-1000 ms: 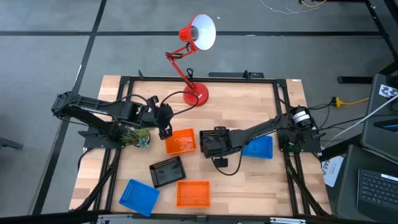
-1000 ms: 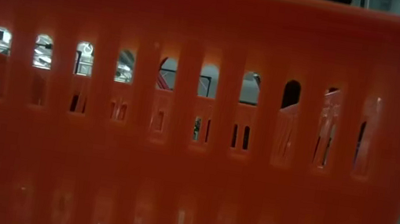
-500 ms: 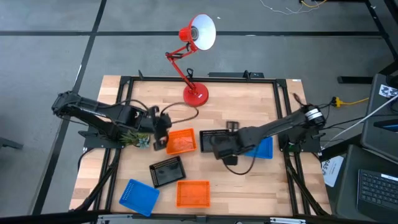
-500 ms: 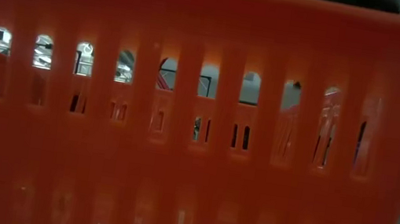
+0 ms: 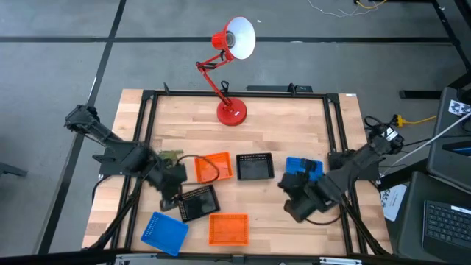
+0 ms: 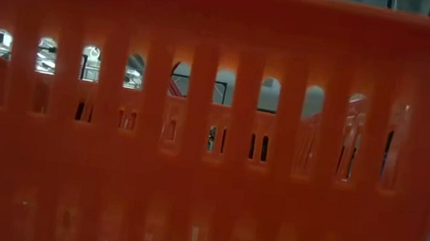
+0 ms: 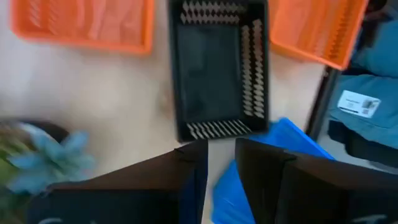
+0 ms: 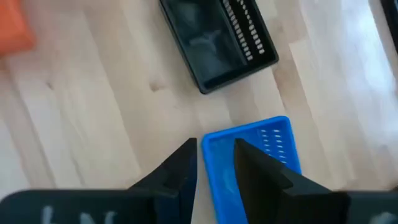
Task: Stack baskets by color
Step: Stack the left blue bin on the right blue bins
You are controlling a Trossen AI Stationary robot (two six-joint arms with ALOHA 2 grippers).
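Six baskets lie flat on the wooden table: an orange one (image 5: 215, 167), a black one (image 5: 254, 167) and a blue one (image 5: 303, 168) in a middle row; nearer the front a black one (image 5: 197, 202), a blue one (image 5: 163, 232) and an orange one (image 5: 228, 228). My left gripper (image 5: 175, 197) hangs open just left of the front black basket (image 7: 217, 68), nothing between its fingers (image 7: 221, 168). My right gripper (image 5: 291, 188) is open above the near-left corner of the middle-row blue basket (image 8: 255, 155). The orange wall (image 6: 196, 135) of the front orange basket fills the low view.
A red desk lamp (image 5: 229, 110) stands at the table's far middle, its head out over the floor. A small green plant (image 5: 168, 157) sits by the left arm. A black frame rail (image 5: 221, 92) runs around the table. Bare wood shows at the near right.
My left gripper has swung from the far side of the middle orange basket toward the table's near-left, ending beside the front black basket. My right gripper has risen and gone from over the middle black basket toward the right and near edge; that basket now lies uncovered.
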